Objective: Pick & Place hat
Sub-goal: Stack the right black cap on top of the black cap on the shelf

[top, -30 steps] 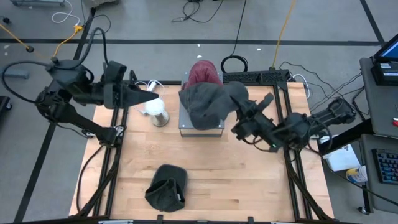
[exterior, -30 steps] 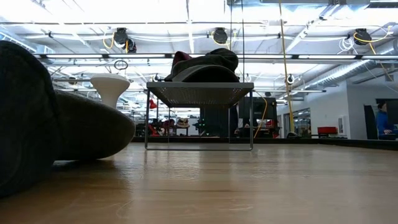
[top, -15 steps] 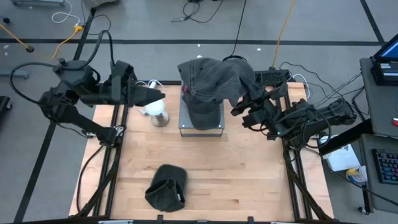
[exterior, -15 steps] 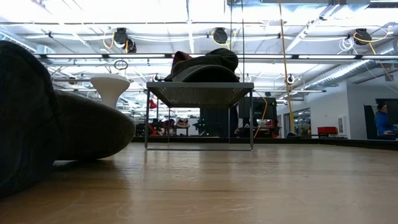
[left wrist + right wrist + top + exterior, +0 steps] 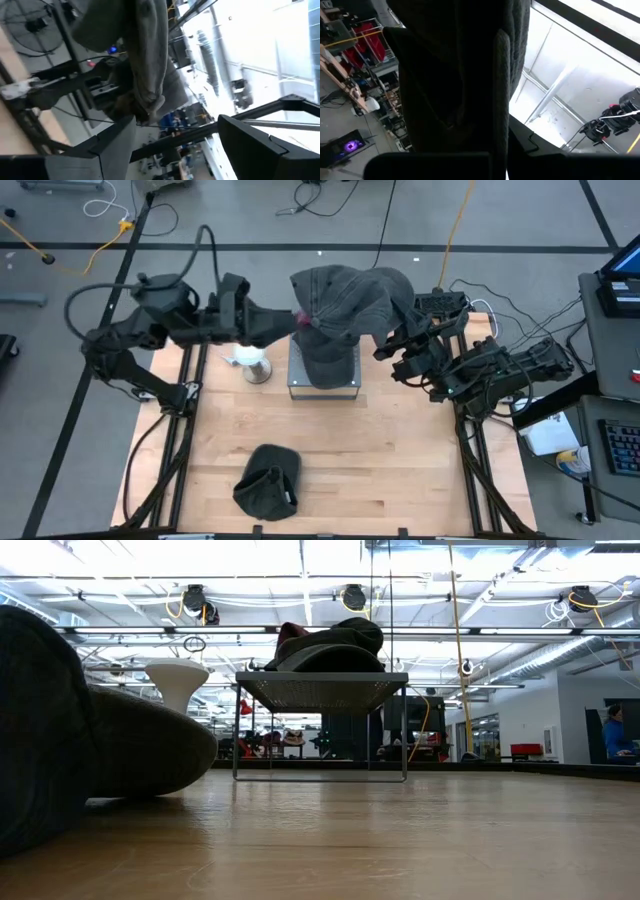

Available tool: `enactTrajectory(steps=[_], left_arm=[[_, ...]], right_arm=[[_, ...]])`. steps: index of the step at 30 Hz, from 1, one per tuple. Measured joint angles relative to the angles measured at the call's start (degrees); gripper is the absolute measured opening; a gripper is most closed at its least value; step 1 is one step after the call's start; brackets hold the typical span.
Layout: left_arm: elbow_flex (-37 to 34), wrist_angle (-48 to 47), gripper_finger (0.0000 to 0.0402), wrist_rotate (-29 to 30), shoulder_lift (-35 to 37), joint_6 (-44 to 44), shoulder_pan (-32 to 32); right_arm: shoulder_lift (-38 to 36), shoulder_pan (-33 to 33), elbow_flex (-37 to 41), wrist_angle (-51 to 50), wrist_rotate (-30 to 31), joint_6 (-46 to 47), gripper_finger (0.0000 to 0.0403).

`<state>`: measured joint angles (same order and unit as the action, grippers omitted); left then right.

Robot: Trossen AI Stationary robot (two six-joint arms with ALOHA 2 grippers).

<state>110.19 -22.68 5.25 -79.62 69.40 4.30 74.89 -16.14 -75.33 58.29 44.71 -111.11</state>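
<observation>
A grey hat (image 5: 345, 305) hangs spread out over the metal rack (image 5: 352, 385) at the table's far middle, with my right gripper (image 5: 397, 330) shut on its right side. A bit of a red hat (image 5: 300, 320) shows under it. My left gripper (image 5: 292, 323) stands open at the grey hat's left edge. In the left wrist view the grey hat (image 5: 150, 60) hangs just ahead of the spread fingers (image 5: 117, 145). I cannot tell whether they touch it. In the low view, hats (image 5: 335, 643) lie on the rack (image 5: 320, 680). My right gripper holds the grey hat by its right side (image 5: 398, 308), coming slanting upward from the table's right. In the right wrist view a fold of the cloth (image 5: 502, 100) runs back between the fingers. The hat hangs down from the hold; its lower part (image 5: 330, 365) is over the rack.
A second dark hat (image 5: 268, 480) lies on the table near the front edge and fills the low view's left side. A white stand (image 5: 250, 362) is left of the rack. Bare wood lies between the rack and the front hat.
My right gripper has tipped upward and risen, drawing the grey hat higher above the rack until it hangs spread. My left gripper has gone toward the table's right, up to the hat's left edge, rolling as it went.
</observation>
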Motion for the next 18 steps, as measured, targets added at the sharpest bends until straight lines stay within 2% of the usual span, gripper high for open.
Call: enactTrajectory(steps=[18], left_arm=[[-0.02, 8.82, 0.0250, -0.94, -5.70, 1.03, -1.72]], right_arm=[[0.04, -0.09, 0.00, 0.06, -0.02, 0.89, 0.0006]])
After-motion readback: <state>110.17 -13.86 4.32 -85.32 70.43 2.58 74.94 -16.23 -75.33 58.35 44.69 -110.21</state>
